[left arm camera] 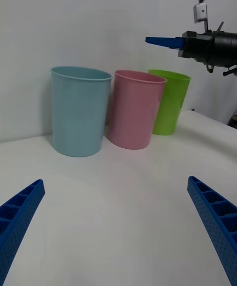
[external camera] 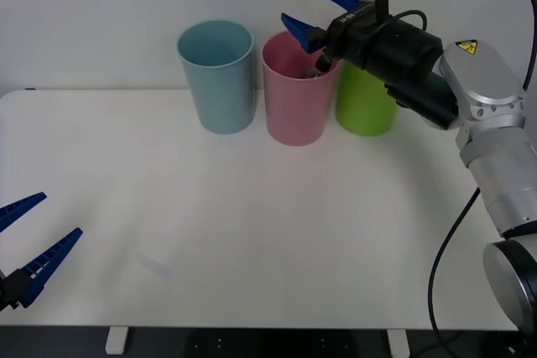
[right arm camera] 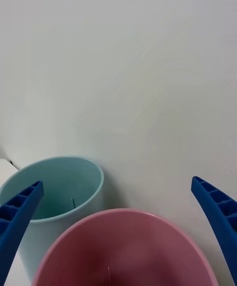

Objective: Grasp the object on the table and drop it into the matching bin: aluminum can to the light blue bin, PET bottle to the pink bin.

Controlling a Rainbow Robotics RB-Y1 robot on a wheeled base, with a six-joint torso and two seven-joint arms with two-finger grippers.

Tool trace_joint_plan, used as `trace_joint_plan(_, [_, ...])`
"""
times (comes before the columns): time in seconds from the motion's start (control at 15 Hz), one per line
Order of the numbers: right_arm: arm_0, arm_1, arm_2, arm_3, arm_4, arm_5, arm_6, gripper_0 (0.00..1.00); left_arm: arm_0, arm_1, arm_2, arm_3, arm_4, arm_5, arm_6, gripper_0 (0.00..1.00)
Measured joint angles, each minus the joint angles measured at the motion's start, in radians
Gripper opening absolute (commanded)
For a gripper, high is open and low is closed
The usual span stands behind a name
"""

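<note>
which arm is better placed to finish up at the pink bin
Right. The right claw hangs open directly above the pink bin, with a dark object visible just inside the rim. The left claw sits open at the table's near left edge, far from the bins.

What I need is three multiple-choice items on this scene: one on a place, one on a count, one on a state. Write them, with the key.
1. The right gripper hangs over which bin? A. blue B. green C. pink
2. How many bins stand on the table? A. two B. three C. four
3. The right gripper's fingers are: A. open B. shut on a can C. shut on nothing

Key:
1 C: its fingers frame the mouth of the pink bin in the right wrist view.
2 B: the blue bin, pink bin and green bin stand in a row.
3 A: the two blue fingers stand wide apart.

The left gripper, also open, waits at the table's near left edge.
</note>
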Motion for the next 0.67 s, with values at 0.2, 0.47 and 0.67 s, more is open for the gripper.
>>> trace_joint_plan(0.2, [0.058,-0.002,-0.016,-0.07,-0.013,-0.009,0.02,1.0,0.0,0.0,0.0,0.0,0.0,0.0,0.0,1.0])
trace_joint_plan(0.47, [0.191,-0.034,-0.021,-0.236,-0.017,-0.021,0.024,1.0,0.0,0.0,0.0,0.0,0.0,0.0,0.0,1.0])
trace_joint_plan(0.67, [0.299,-0.075,-0.029,-0.348,-0.043,-0.047,0.038,1.0,0.0,0.0,0.0,0.0,0.0,0.0,0.0,1.0])
